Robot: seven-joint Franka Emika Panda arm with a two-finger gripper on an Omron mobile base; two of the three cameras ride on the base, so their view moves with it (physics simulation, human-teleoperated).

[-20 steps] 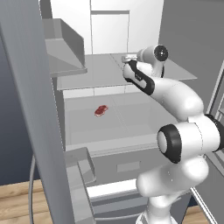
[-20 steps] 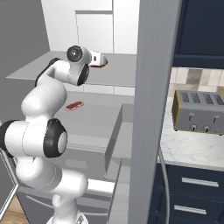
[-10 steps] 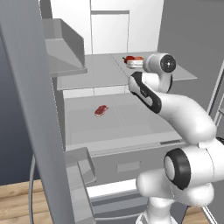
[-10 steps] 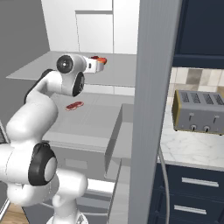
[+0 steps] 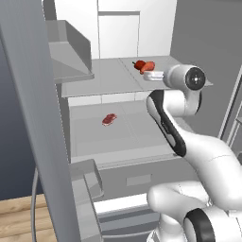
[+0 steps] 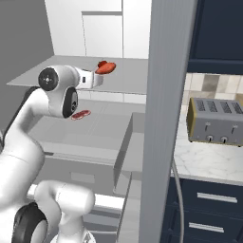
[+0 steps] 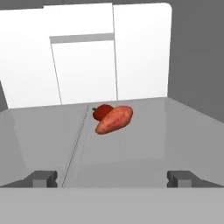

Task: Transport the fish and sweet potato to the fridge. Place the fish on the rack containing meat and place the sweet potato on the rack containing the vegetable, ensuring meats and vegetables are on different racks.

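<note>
Two dark fingertips stand far apart at the bottom of my hand view, so I read the gripper (image 7: 112,178) as spread wide with nothing between its jaws. It hovers just over the front edge of the upper shelf (image 7: 175,131), the rack containing the vegetable, and looks straight in toward the back wall of the fridge (image 5: 118,38).

Ahead of it the sweet potato (image 7: 114,119) lies on that upper shelf, about midway back and a little toward the middle seam, apart from the fingertips. The vegetable (image 7: 102,111), deep red, sits right behind the tuber and appears to touch it. From the left base view I see the same pair near the far right part of the upper shelf, just beyond the gripper's white tip.

One shelf lower, the meat (image 5: 109,119) rests alone toward the middle of the lower rack (image 5: 137,137), well apart from the front edge.

My judgement: the sweet potato half looks finished, since tuber and vegetable share the upper rack and the hand is empty. I can find no fish in these pictures, neither beside the meat nor in the jaws, so that half seems left to do: fetching it and setting it on the lower rack.
</note>
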